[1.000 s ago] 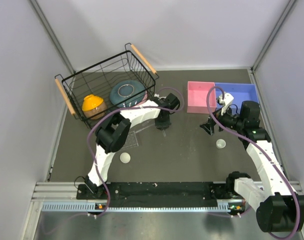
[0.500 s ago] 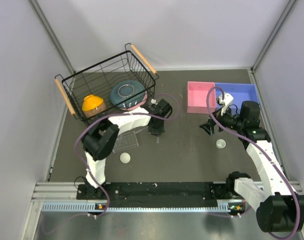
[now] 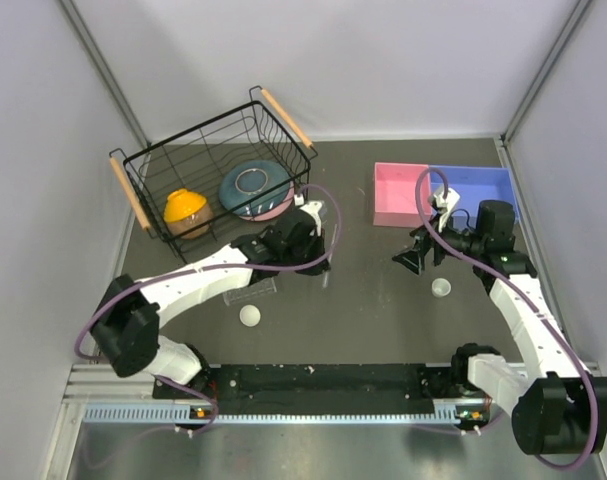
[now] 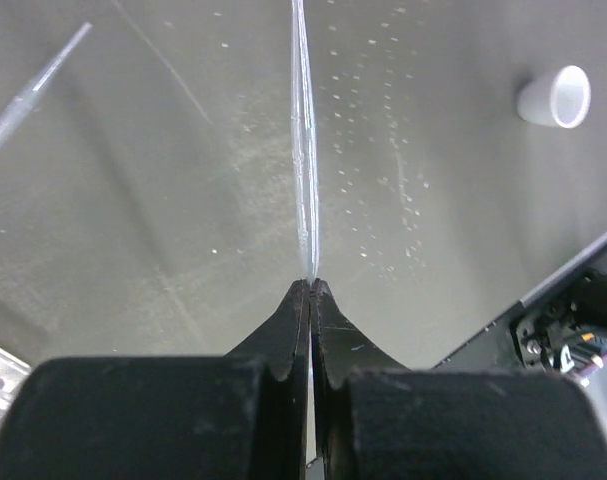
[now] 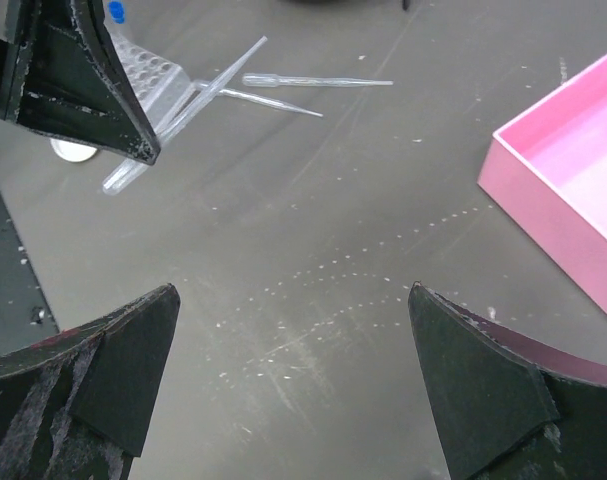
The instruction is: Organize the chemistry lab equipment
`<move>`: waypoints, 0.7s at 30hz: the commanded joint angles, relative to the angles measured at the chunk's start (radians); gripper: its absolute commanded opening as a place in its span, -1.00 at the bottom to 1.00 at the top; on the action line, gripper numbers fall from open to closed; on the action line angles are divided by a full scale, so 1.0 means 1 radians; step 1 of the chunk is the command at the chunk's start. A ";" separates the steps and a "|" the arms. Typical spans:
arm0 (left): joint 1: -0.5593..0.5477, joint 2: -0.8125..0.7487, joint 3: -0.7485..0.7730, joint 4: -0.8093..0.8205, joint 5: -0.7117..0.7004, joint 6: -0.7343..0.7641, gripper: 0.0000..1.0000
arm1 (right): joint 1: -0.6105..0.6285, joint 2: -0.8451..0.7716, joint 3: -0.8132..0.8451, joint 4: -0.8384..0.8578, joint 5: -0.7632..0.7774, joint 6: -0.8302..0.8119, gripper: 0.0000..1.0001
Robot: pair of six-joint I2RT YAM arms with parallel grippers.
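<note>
My left gripper point(image 4: 311, 282) is shut on the end of a thin clear rod point(image 4: 304, 150), which points straight away from the jaws over the dark table. Seen from above, that gripper point(image 3: 319, 266) hangs just right of the clear flat tube rack point(image 3: 249, 285). A second rod point(image 4: 31, 92) lies at the upper left of the left wrist view. One round white object point(image 3: 250, 315) sits near the rack, a white cup below my right gripper point(image 3: 410, 262). The right gripper point(image 5: 293, 295) is open over bare table. Ahead of it lie several rods point(image 5: 268, 100) and the rack point(image 5: 151, 70), which holds a blue-capped tube point(image 5: 116, 12).
A black wire basket point(image 3: 143, 215) at the back left holds an orange bowl point(image 3: 186, 208) and a teal-pink bowl point(image 3: 253, 188). A pink tray point(image 3: 400, 192) and a blue tray point(image 3: 475, 185) stand at the back right. The pink tray's corner point(image 5: 568, 165) is close to the right gripper.
The left jaws closed on the rod. The left arm's elbow swung out to the left and its gripper came slightly nearer. The right arm barely moved.
</note>
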 commanded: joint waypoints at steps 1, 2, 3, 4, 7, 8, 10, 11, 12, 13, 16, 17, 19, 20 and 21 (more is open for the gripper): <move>-0.029 -0.119 -0.065 0.158 0.051 0.015 -1.00 | -0.012 0.022 0.034 0.030 -0.126 0.017 0.97; -0.032 -0.133 -0.085 0.181 0.053 0.013 -1.00 | -0.013 0.028 0.035 0.030 -0.136 0.019 0.97; -0.038 -0.145 -0.095 0.192 0.054 0.006 -1.00 | -0.012 0.030 0.035 0.032 -0.145 0.022 0.97; -0.042 -0.171 -0.106 0.202 0.059 0.003 -1.00 | -0.012 0.031 0.035 0.030 -0.160 0.023 0.97; -0.059 -0.208 -0.141 0.244 0.066 -0.003 -1.00 | -0.013 0.036 0.034 0.032 -0.188 0.025 0.98; -0.062 -0.214 -0.154 0.251 0.068 -0.005 -1.00 | -0.012 0.036 0.031 0.030 -0.194 0.025 0.98; -0.076 -0.224 -0.158 0.267 0.069 -0.006 -1.00 | -0.012 0.041 0.032 0.032 -0.214 0.028 0.98; -0.082 -0.225 -0.160 0.270 0.069 -0.006 -1.00 | -0.012 0.039 0.032 0.032 -0.221 0.028 0.97; -0.095 -0.225 -0.161 0.276 0.069 -0.006 -1.00 | -0.012 0.044 0.032 0.032 -0.234 0.029 0.97; -0.099 -0.225 -0.163 0.282 0.069 -0.006 -1.00 | -0.012 0.047 0.032 0.032 -0.240 0.033 0.97; -0.119 -0.225 -0.163 0.300 0.063 -0.006 -1.00 | -0.012 0.059 0.034 0.033 -0.267 0.040 0.97; -0.124 -0.225 -0.163 0.302 0.060 -0.008 -1.00 | -0.012 0.062 0.034 0.035 -0.274 0.048 0.98; -0.131 -0.225 -0.163 0.317 0.060 -0.013 -1.00 | -0.012 0.074 0.034 0.043 -0.292 0.057 0.97; -0.134 -0.225 -0.166 0.323 0.057 -0.014 -1.00 | -0.013 0.079 0.034 0.046 -0.298 0.068 0.97; -0.138 -0.225 -0.168 0.328 0.056 -0.019 -1.00 | -0.012 0.083 0.034 0.047 -0.310 0.072 0.97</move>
